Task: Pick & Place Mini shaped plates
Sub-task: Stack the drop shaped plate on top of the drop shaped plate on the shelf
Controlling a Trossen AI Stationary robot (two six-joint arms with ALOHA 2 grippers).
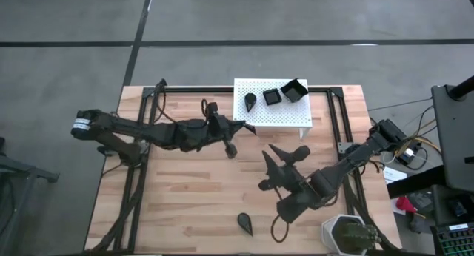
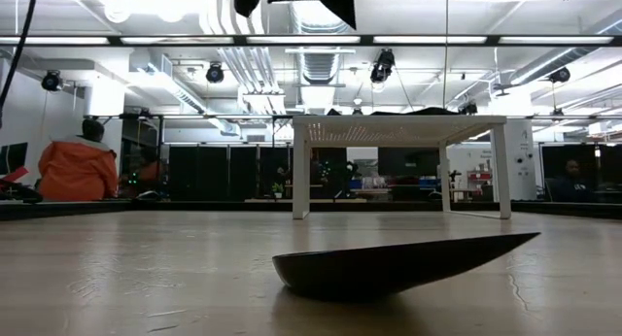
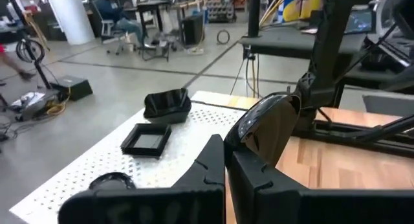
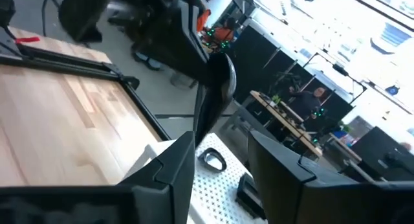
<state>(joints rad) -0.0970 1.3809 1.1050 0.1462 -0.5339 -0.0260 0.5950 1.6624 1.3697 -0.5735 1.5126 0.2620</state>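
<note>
Now left gripper [image 3: 225, 160] pinches teardrop plate [image 3: 268, 127]; right gripper [image 4: 220, 160] gapes empty.

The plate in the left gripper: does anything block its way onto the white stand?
Nothing visible does. The left gripper holds the plate at the stand's edge; its three plates leave bare space.

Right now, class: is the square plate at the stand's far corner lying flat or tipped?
Tipped. The square plate leans at the corner of the white stand, showing its side wall, unlike the flat square plate beside it.
</note>
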